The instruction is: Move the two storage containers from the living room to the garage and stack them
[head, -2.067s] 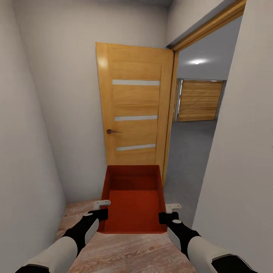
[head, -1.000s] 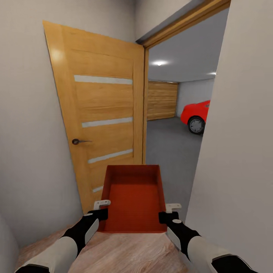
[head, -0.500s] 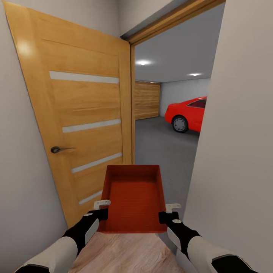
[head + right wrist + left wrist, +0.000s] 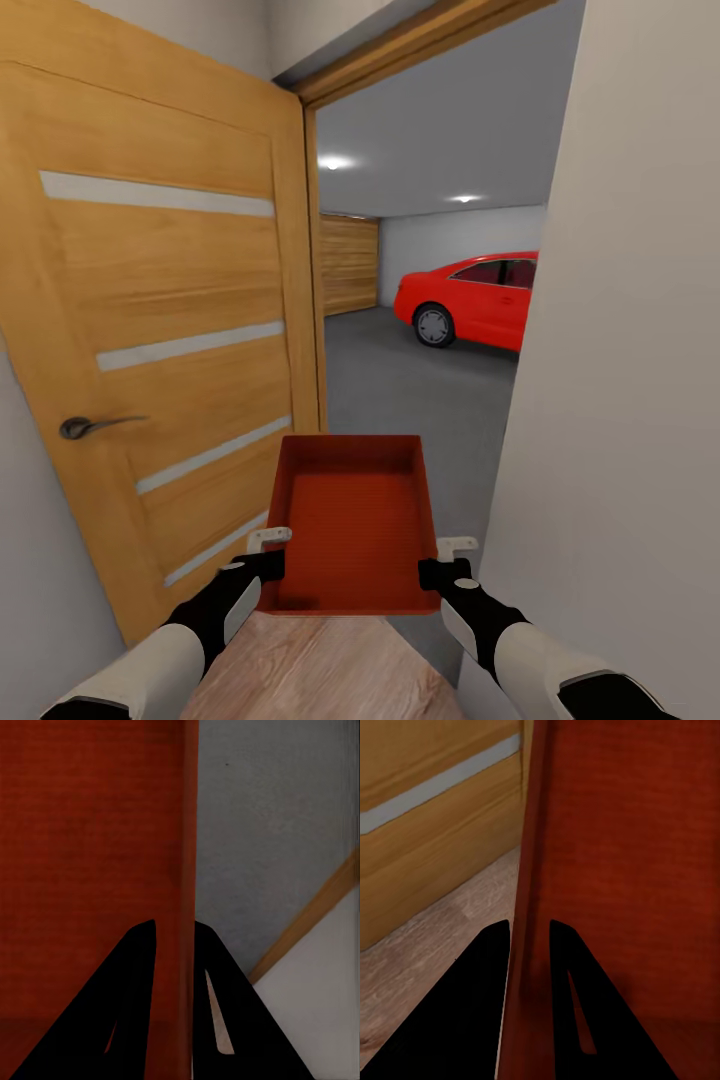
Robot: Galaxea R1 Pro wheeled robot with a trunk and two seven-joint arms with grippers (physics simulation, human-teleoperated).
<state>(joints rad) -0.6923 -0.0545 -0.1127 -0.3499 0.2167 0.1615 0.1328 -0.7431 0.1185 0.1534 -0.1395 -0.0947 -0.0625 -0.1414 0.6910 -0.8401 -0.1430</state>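
I hold one red-orange storage container out in front of me, level and empty, its open top facing up. My left gripper is shut on its left wall, one finger inside and one outside. On the opposite wall my right gripper is shut the same way. Through the doorway ahead lies the garage with its dark grey concrete floor and a red car.
An open wooden door with a lever handle stands close on my left. A pale wall edges the doorway on my right. Light wood planks run under me. A slatted wooden door closes the garage's far side.
The whole view has shifted: the door and doorway have come closer and slid left, and more of the red car shows. The container and both grippers keep their place before me.
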